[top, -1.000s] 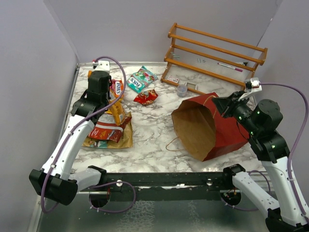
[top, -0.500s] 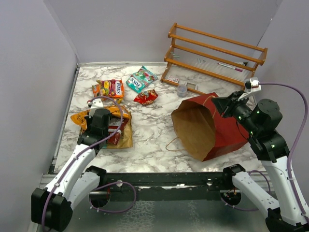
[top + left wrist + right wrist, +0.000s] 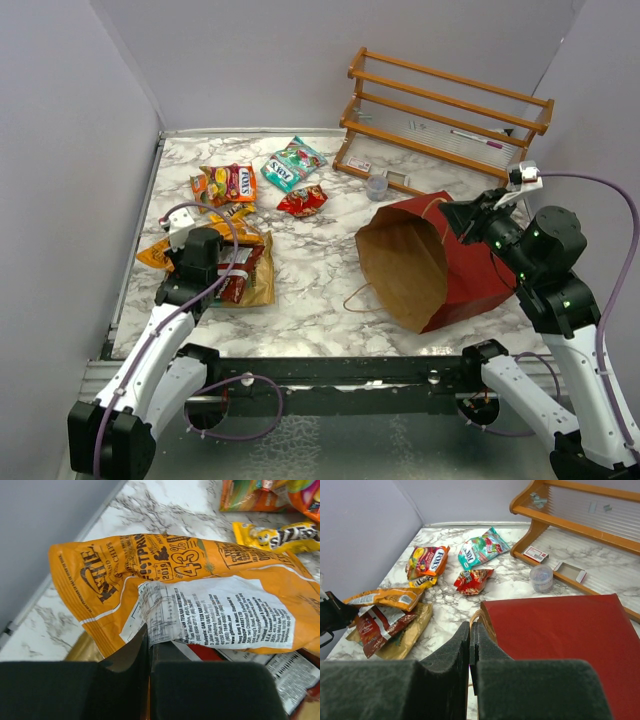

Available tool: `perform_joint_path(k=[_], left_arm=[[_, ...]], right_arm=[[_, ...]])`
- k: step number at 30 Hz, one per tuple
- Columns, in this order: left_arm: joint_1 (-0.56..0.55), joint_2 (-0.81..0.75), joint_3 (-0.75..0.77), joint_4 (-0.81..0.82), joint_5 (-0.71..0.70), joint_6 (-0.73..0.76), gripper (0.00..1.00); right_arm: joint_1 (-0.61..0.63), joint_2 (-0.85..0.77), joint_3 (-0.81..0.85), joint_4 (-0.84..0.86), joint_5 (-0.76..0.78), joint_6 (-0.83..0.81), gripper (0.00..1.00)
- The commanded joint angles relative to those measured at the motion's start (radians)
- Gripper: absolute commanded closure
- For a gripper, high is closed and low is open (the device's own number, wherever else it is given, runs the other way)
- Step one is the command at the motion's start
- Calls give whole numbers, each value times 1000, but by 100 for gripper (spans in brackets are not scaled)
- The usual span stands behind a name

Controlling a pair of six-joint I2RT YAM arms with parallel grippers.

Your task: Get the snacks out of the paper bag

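Left wrist view: the left end effector [image 3: 149, 632] is closed on the orange chip packet's [image 3: 200, 565] near edge, beside the tabletop's [image 3: 320, 270] left edge. The right end effector [image 3: 470, 627] pinches the paper bag's [image 3: 455, 275] handle. The bag lies on its side, with bare marble between its mouth and the other snacks [image 3: 293, 163].

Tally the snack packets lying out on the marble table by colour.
Orange foil packets: 2
Yellow foil packet: 1
Teal-green foil packet: 1
Red foil packets: 2
Tan flat pouch: 1
Total: 7 in view
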State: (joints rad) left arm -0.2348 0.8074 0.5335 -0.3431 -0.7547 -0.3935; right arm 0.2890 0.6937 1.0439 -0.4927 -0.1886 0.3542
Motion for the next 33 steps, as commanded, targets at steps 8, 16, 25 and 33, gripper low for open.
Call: perform_joint_path(k=[8,16,25,33], left_arm=[[4,-162,-27,-228,86,-515,93],[6,-252,-29,-263,151,-572,39],[5,-391,78,-196,205,-472,2],[5,-432,113,-169,232,-384,1]], right_arm=[[6,0,-14,39,-22,11,97],[6,9,-22,42,-46,10,97],[6,62,36,76,-230,-27,96],[6,204,229,71,-606,52,96]])
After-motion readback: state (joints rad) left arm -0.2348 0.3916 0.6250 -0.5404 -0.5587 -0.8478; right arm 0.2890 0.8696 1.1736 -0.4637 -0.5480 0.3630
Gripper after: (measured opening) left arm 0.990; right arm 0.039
